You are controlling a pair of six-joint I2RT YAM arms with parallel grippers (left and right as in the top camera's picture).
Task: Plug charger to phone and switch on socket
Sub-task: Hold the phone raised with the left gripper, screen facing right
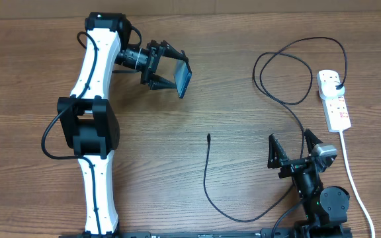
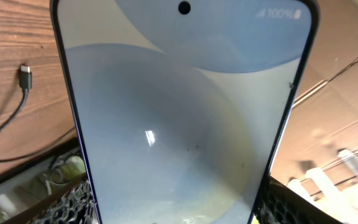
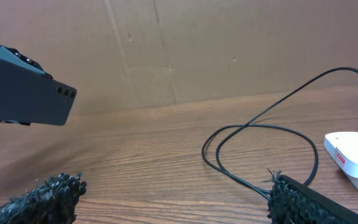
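Two arms work over the wooden table [image 1: 197,39], and there is one each of the task's three things.

The one phone [image 1: 184,82] is off the table, grasped by the left gripper [image 1: 177,74]. The left fingers [image 2: 73,202] are clamped on its two long edges near the lower end. In the left wrist view the lit pale-blue screen [image 2: 185,118] fills the picture, with "100%" at its upper corner. The right wrist view shows the phone's dark back [image 3: 27,93] raised in front of a cardboard wall.

The one charger [image 1: 207,178] lies on the table as a single thin black cable. Its connector tip [image 1: 208,137] rests free near the middle of the table, well apart from the phone, and also shows in the left wrist view [image 2: 25,76]. From the tip the cable curves toward the near edge, comes up past the right gripper [image 1: 293,147], and makes one large loop [image 1: 283,73]. It ends in a white plug [image 1: 337,82] seated in the far outlet of the two.

The one socket [image 1: 336,109] lies at the right side of the table, with its white cord [image 1: 352,172] running to the near edge. I cannot tell how its switches are set.

The right fingers [image 1: 274,151] are spread apart and hold nothing. The cable passes just beside one of them [image 3: 303,202]; whether it touches I cannot tell.
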